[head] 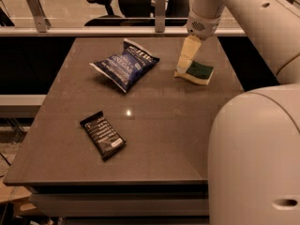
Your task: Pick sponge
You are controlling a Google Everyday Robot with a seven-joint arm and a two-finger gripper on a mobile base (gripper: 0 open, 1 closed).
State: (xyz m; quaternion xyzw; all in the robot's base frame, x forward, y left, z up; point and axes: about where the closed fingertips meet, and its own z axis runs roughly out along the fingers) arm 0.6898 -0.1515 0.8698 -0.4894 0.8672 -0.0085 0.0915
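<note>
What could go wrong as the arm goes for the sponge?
The gripper sits at the edge of the sponge that faces the blue chip bag, not over its middle, so it may shove or tip the sponge instead of gripping it. The sponge also lies close to the side edge of the table, so a push could slide it off.

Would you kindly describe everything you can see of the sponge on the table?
The sponge is a small rectangular pad with a dark green scouring top over pale yellow foam. It rests, slightly skewed, near the far right of the brown table, right of the blue chip bag and apart from it. The hand reaches down at its left end, seemingly touching it there.
</note>
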